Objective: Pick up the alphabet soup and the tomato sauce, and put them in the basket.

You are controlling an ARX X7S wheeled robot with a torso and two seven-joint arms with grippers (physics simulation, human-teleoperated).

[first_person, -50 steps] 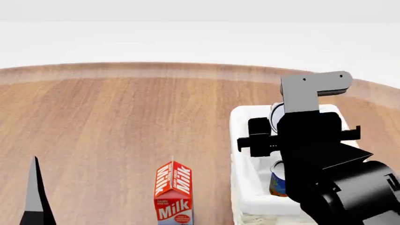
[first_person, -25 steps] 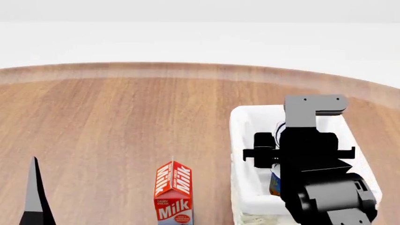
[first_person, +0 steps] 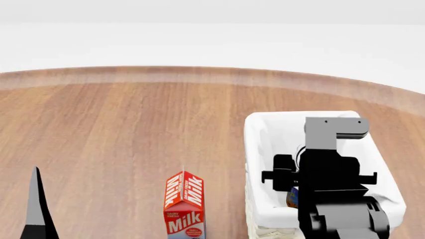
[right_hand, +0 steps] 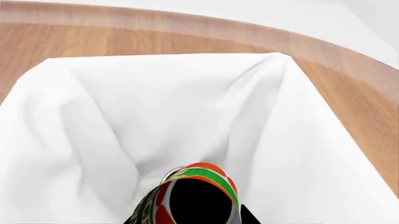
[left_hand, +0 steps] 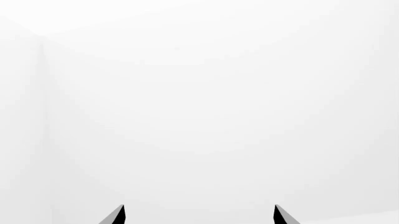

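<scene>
The basket (first_person: 256, 149), cream-white with a cloth lining, stands at the table's right. My right arm (first_person: 325, 172) reaches down into it and hides its own gripper in the head view. In the right wrist view my right gripper (right_hand: 190, 219) is shut on the tomato sauce (right_hand: 206, 182), a red and green can, held over the basket's white lining (right_hand: 124, 116). The alphabet soup (first_person: 291, 197), a blue can, shows partly inside the basket beside the arm. My left gripper (left_hand: 198, 215) is open and empty; one of its fingers (first_person: 37, 209) shows at the head view's lower left.
A red and white milk carton (first_person: 184, 204) stands on the wooden table (first_person: 133, 129) to the left of the basket. The table's curved far edge runs across the head view, with white floor behind it.
My right arm has lowered into the basket with the tomato sauce and drawn nearer to me. The left arm and the milk carton have not moved.
</scene>
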